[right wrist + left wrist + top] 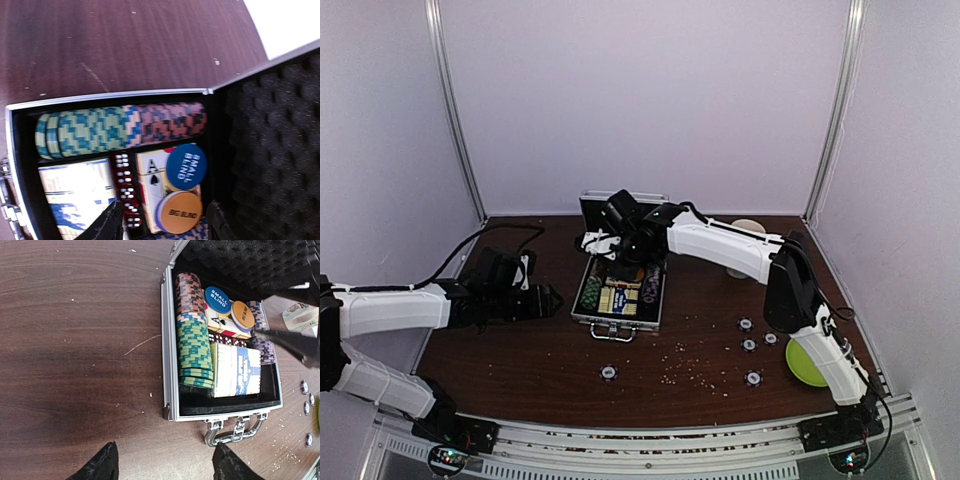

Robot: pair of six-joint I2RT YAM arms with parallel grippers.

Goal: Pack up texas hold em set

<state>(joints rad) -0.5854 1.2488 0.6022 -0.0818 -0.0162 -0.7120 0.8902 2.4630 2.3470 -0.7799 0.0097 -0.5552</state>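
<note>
Above the open case [620, 321], the right arm [720, 243] stretches forward, end effector [162, 225] spread.

The left arm [395, 308] and right arm [730, 245] are white with black joints. A black cable [460, 252] loops off the left.

Robot lab cell, white panel walls [650, 90], aluminium frame posts [455, 110]

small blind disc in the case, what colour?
The small blind disc is blue, white lettering; best in the right wrist view.
</note>
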